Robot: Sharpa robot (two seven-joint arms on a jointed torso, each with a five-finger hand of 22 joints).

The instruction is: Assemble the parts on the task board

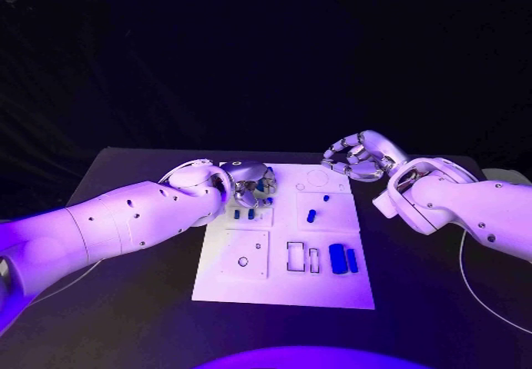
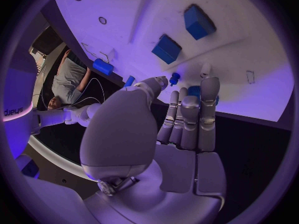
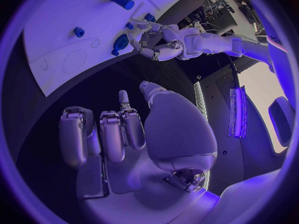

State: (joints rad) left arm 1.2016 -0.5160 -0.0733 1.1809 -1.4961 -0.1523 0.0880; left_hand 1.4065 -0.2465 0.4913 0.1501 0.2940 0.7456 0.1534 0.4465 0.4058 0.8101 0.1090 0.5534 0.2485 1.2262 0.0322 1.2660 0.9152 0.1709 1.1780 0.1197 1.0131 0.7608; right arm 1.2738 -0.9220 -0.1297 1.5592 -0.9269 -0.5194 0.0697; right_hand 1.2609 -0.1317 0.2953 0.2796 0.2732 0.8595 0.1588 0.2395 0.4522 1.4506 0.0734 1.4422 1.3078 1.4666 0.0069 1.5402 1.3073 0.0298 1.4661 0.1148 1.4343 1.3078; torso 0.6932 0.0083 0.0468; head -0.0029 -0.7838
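Parts lie scattered across the white task board (image 1: 333, 296) in the middle of the black bench (image 1: 133, 315): two blue blocks (image 1: 338, 259) side by side near the board's right edge, a short blue cylinder (image 1: 313, 214) in the middle panel, and smaller blue pegs (image 1: 236, 214) in the upper left panel, just beside my left hand (image 1: 253, 184).

My left hand hovers over that upper left corner with its fingers (image 2: 209, 109) bent down toward the thumb and close together. A small blue peg (image 2: 174, 77) sits just past the fingertips, and I cannot tell whether I touch it or hold anything. My right hand (image 1: 357, 157) hangs off the board's far right corner, fingers (image 3: 112, 129) loosely curled, with nothing visibly in them.

I judge these pieces to be light, rigid plastic, smooth and likely slippery. The small pegs could roll or tip if nudged. I would pinch a peg across its sides near the top, and take the blocks across their narrow faces.

Open room looks good on the board's near half and on the bare bench around it. The crowded place is the upper left panel, where pegs stand close to each other and to my fingers. The board's raised panel edges could catch a fingertip sliding low.
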